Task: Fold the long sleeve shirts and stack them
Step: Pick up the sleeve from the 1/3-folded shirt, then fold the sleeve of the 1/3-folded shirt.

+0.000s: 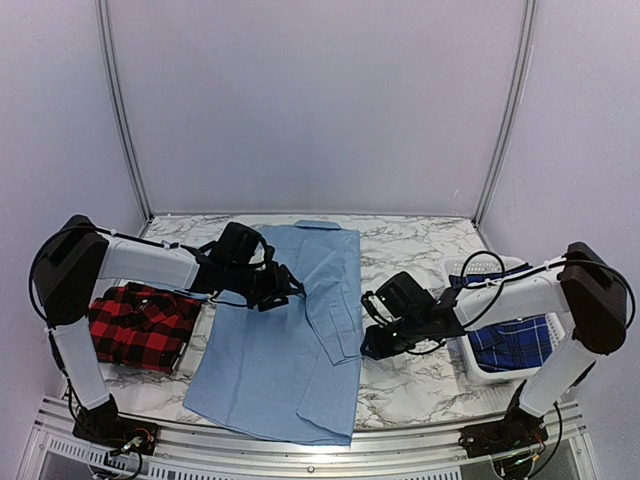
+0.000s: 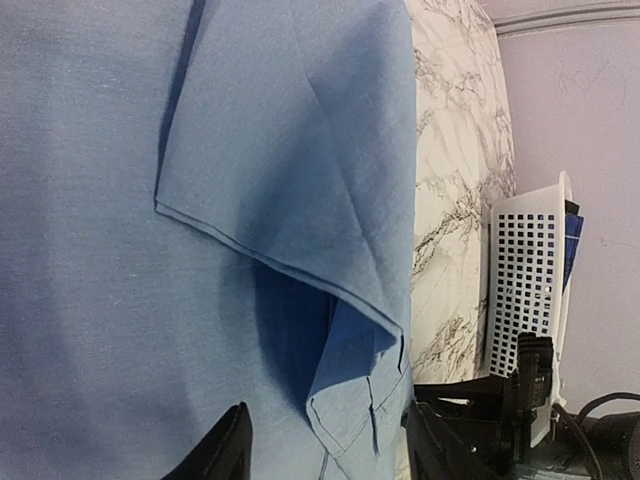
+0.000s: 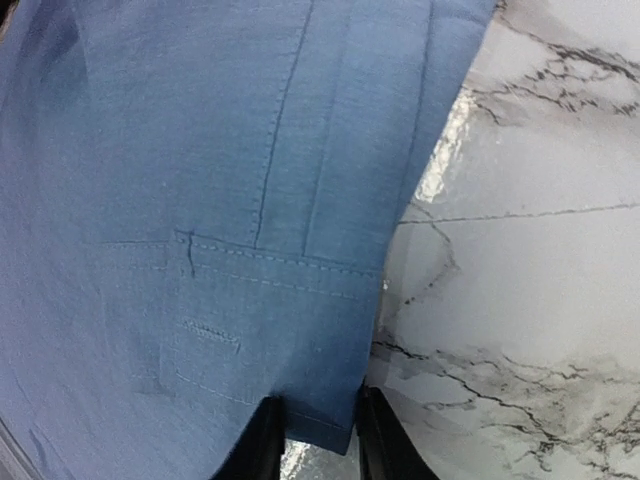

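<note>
The light blue shirt lies spread flat mid-table, its right sleeve folded inward over the body. My left gripper hovers open over the upper body; in the left wrist view it has wide-apart fingers with the folded sleeve cuff beyond them. My right gripper is at the cuff's end; in the right wrist view it is narrowly open with the cuff lying flat between its fingers. The red-and-black check shirt lies folded at the left. The dark blue plaid shirt sits in a basket.
A white perforated basket stands at the right edge and also shows in the left wrist view. Marble tabletop shows between shirt and basket. A metal rail runs along the front edge.
</note>
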{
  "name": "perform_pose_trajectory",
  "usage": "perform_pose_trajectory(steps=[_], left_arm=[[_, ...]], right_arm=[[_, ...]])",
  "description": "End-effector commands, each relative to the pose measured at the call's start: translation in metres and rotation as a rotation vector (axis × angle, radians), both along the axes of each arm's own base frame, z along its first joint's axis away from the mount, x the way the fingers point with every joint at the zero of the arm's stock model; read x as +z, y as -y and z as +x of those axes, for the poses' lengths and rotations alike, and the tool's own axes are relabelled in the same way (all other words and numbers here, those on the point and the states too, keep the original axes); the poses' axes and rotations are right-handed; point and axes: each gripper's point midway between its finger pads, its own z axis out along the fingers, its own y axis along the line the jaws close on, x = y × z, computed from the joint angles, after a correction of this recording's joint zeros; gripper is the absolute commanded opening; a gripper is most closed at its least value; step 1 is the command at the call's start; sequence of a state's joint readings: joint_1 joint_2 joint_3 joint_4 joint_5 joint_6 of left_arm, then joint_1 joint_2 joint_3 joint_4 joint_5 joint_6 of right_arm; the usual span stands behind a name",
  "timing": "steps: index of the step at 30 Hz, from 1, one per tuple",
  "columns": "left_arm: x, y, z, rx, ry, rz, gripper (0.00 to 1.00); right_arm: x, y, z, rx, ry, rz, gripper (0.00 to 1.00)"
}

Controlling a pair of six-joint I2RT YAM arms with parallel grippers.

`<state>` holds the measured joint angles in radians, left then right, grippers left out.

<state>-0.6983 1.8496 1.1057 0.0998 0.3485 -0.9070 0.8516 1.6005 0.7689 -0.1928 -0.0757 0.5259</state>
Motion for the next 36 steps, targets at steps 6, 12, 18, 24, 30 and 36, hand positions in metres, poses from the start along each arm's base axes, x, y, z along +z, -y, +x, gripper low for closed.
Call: perform_pose_trajectory(steps=[6, 12, 18, 24, 30, 36], left_arm=[[0.017, 0.005, 0.015, 0.177, -0.067, -0.207, 0.69], [0.018, 0.007, 0.020, 0.253, -0.104, -0.338, 0.72], [0.014, 0.006, 0.018, 0.240, -0.092, -0.328, 0.73], [0.004, 0.007, 0.013, 0.242, -0.134, -0.343, 0.76], [0.009, 0.010, 0.024, 0.310, -0.147, -0.392, 0.88], [0.008, 0.030, 0.034, 0.345, -0.180, -0.448, 0.91]], right_arm=[[0.025, -0.002, 0.009, -0.024, 0.007, 0.008, 0.00], [0.051, -0.004, 0.013, -0.030, 0.043, 0.033, 0.00], [0.042, -0.005, 0.003, -0.023, -0.002, 0.059, 0.00], [0.061, -0.008, 0.005, -0.023, 0.017, 0.092, 0.00], [0.088, -0.010, 0.006, -0.016, 0.042, 0.119, 0.00], [0.098, -0.008, 0.003, -0.025, 0.041, 0.135, 0.00]])
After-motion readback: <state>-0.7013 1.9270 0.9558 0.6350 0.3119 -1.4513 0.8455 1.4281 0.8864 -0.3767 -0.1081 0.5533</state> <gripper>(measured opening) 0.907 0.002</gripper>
